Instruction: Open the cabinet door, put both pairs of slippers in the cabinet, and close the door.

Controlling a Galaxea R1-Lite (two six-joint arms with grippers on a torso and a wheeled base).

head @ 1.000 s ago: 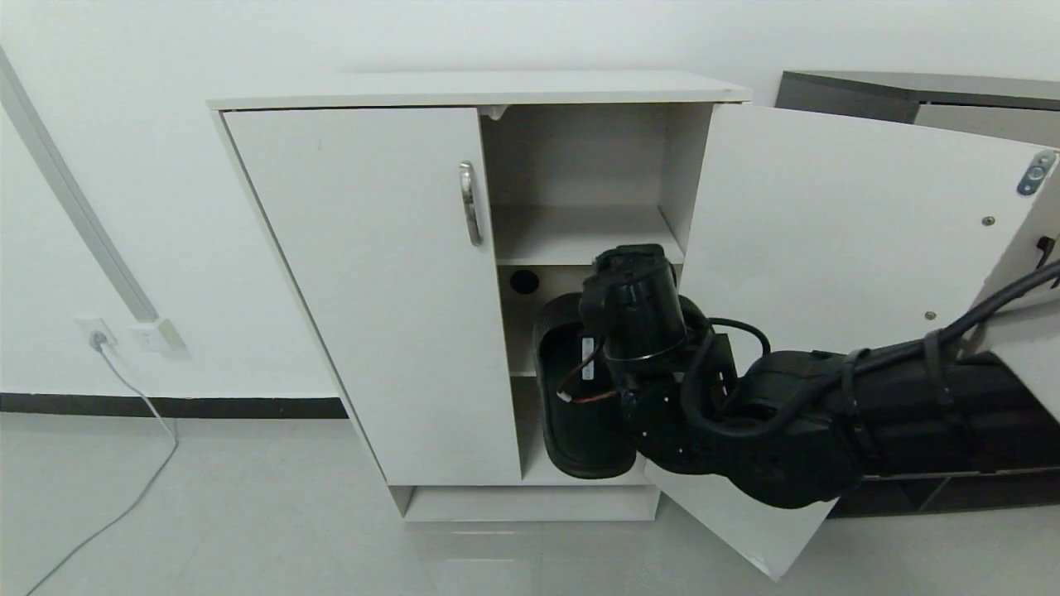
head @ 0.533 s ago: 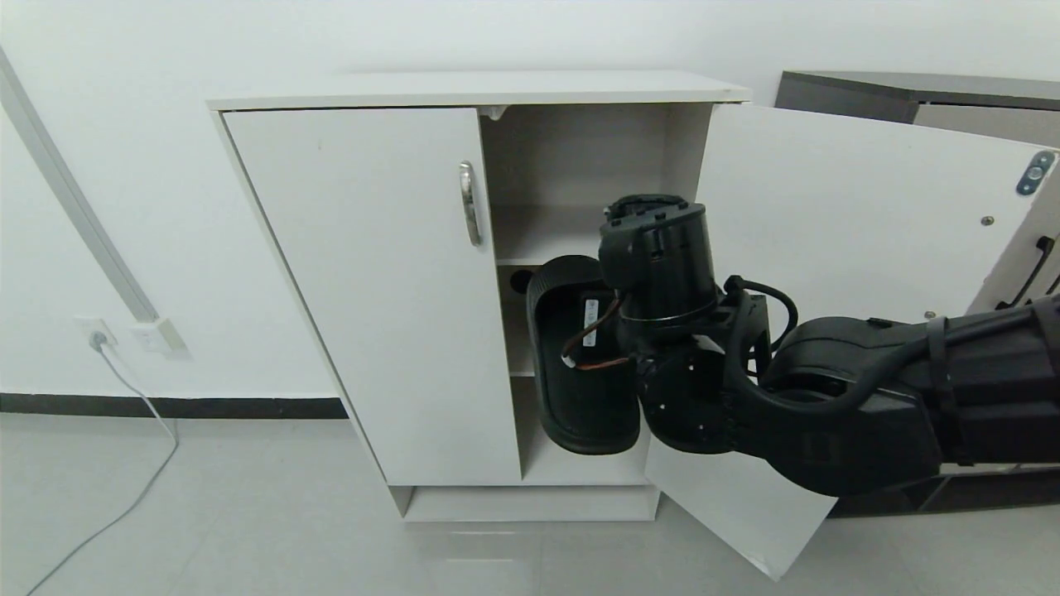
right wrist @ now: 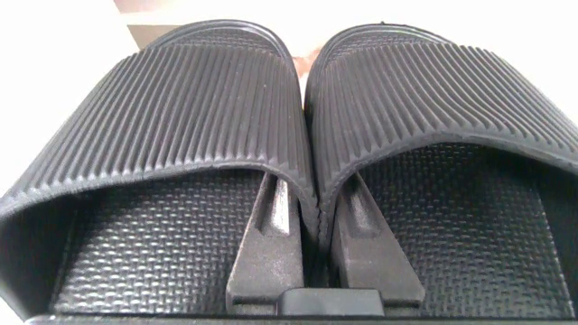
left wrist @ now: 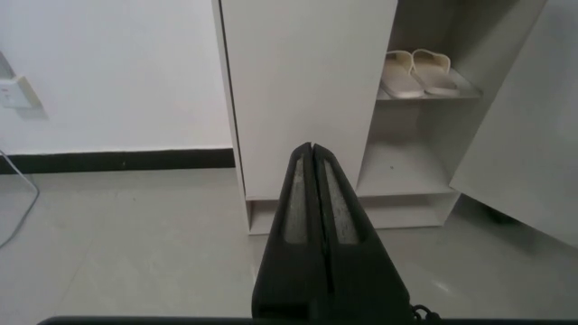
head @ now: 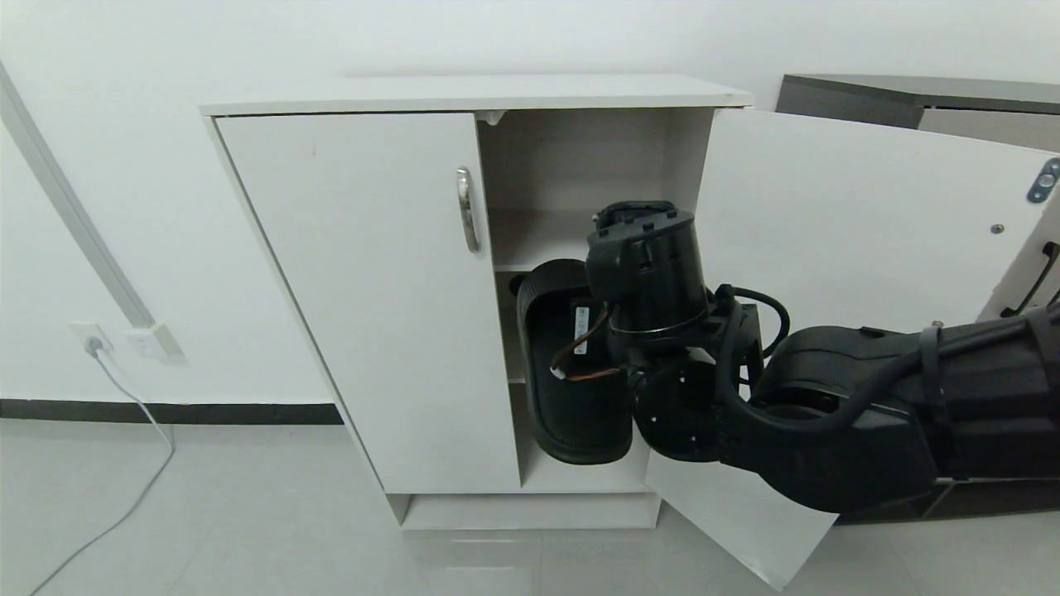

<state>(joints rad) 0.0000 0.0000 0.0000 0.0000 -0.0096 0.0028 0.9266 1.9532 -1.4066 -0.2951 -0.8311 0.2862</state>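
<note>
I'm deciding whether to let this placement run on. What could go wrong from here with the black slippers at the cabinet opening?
The black slippers hang upright, with their top seemingly level with the upper shelf edge, so pushing them in could snag them. The right gripper pinches only their adjoining inner walls, so one might slip out. The beige slippers already sit on one shelf and could get knocked.

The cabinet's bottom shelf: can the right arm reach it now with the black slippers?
Probably not yet: the right door stands wide open, but the black slippers in the right tool hang well in front of the bottom shelf.
</note>
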